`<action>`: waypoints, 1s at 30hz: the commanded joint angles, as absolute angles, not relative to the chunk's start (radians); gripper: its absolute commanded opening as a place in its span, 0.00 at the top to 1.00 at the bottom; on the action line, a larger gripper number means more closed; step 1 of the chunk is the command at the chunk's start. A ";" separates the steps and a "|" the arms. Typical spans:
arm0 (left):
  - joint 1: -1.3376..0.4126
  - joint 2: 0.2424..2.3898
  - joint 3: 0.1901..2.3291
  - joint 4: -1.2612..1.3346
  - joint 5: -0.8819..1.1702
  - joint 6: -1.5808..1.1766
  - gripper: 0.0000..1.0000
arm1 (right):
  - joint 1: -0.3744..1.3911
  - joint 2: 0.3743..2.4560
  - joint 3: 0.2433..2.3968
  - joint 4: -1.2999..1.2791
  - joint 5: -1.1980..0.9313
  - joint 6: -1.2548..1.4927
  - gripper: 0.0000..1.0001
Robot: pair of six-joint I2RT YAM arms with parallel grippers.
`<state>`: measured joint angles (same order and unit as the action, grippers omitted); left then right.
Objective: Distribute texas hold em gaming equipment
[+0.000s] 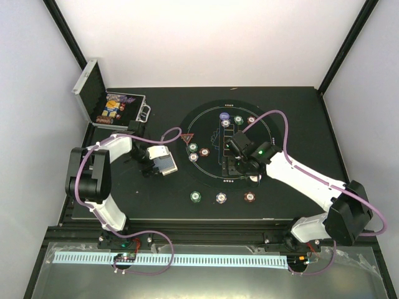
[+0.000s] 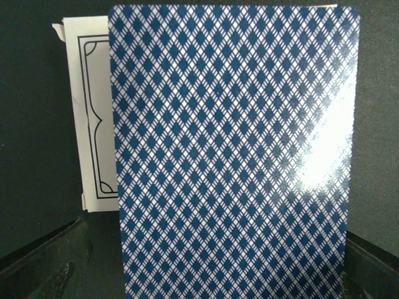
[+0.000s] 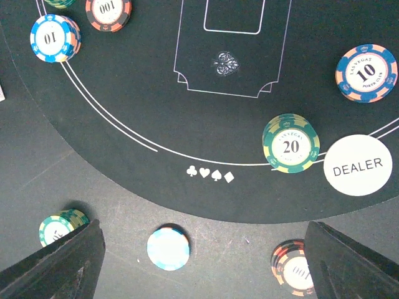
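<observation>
Left pincer (image 1: 159, 163) open over blue-backed card (image 2: 234, 156), right pincer (image 3: 202, 261) wide over black table (image 1: 299, 112), white walls (image 1: 206, 43) around.

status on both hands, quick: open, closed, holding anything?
Left hand: open, holding nothing, over a blue-backed playing card.
Right hand: open, holding nothing.

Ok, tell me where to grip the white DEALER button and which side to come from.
Pinch the DEALER button by its rim, coming straight down from above: it is a single round disc lying flat, face up. Close across the edges clear of the green 20 stack, which sits close beside it.
</observation>
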<state>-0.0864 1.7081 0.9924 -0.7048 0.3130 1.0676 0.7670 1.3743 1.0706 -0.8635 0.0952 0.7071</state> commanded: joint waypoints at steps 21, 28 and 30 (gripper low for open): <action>-0.090 1.756 1.005 -0.683 0.329 1.090 0.10 | 0.778 1.379 1.070 -0.841 0.086 0.725 0.13; -0.092 1.752 1.002 -0.684 0.333 1.092 0.13 | 0.779 1.379 1.060 -0.832 0.079 0.727 0.15; -0.095 1.752 0.999 -0.684 0.334 1.094 0.14 | 0.780 1.378 1.060 -0.831 0.077 0.726 0.16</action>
<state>-0.0864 1.7409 0.9932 -0.6823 0.3134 1.0740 0.7696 1.3754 1.0683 -0.8509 0.0868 0.7166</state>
